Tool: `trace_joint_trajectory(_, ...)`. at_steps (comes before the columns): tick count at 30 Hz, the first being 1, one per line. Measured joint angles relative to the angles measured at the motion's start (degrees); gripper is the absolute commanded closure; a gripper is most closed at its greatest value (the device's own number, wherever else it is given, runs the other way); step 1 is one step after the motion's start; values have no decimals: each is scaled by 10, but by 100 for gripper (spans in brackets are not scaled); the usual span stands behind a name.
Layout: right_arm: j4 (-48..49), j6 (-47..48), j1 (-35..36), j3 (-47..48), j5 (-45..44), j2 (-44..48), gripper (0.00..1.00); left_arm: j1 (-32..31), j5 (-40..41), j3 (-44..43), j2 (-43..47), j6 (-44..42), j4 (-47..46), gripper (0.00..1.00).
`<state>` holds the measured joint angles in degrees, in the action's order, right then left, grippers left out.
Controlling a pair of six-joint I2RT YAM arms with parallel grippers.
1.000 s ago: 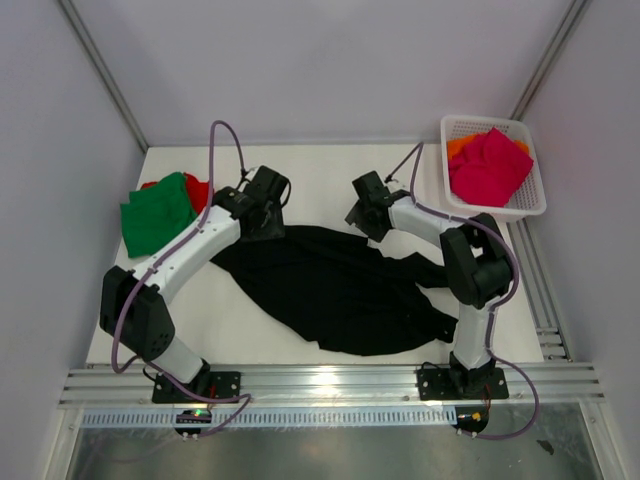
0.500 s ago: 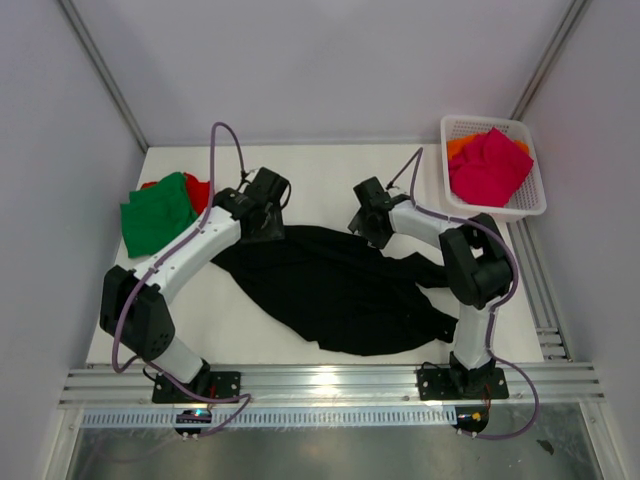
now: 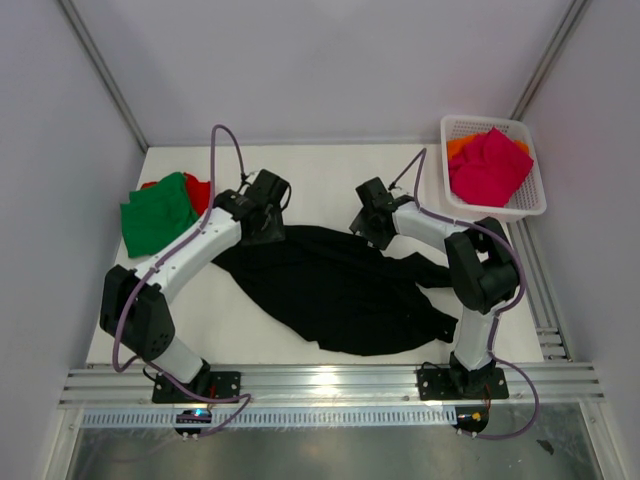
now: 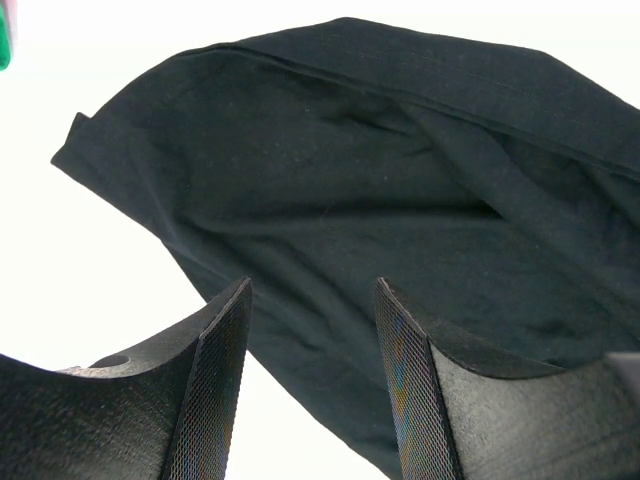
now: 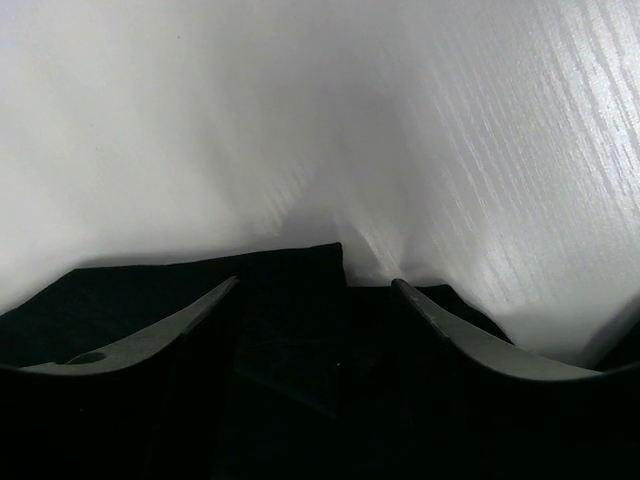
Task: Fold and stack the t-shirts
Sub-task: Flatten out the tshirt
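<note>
Black shirt (image 3: 340, 285) lying crumpled and unfolded across the middle of the surface (image 3: 320, 170), toward its near edge, with one lobe trailing right. Left gripper (image 4: 312, 295), fingers apart and empty, hovers over the shirt's far-left part. The right gripper (image 5: 315, 285), fingers likewise apart, sits low at the shirt's far edge with a cloth corner between them, apparently unclamped. Green shirt (image 3: 155, 215) lies over a red shirt (image 3: 200, 188) at the left edge. A pink shirt (image 3: 490, 165) and an orange shirt (image 3: 460, 147) fill the basket (image 3: 536, 180) at the far right corner. The black cloth is judged soft, light and limp, so it will sag and drag rather than hold shape. It is best pinched at hem corners or shoulder seams, both arms lifting together.
</note>
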<state>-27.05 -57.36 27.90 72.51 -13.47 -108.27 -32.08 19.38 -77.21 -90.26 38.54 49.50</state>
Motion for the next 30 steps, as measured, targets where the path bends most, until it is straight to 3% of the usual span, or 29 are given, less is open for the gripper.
trace_joint_trajectory(13, 0, -13, 14, 25, 19, -18, 36, 0, 1, 23, 0, 2, -4, 46)
trace_joint_trajectory(22, 0, -13, 28, 39, 23, -26, 45, 0, 5, 31, 1, 2, -7, 45)
trace_joint_trajectory(25, 0, -13, 27, 39, 25, -28, 56, 0, 6, 36, 5, 2, -6, 45)
trace_joint_trajectory(27, 0, -11, 27, 39, 28, -28, 73, 0, 6, 37, 7, 2, -6, 46)
trace_joint_trajectory(30, 5, -9, 27, 38, 32, -28, 92, 0, 6, 37, 8, 2, -7, 45)
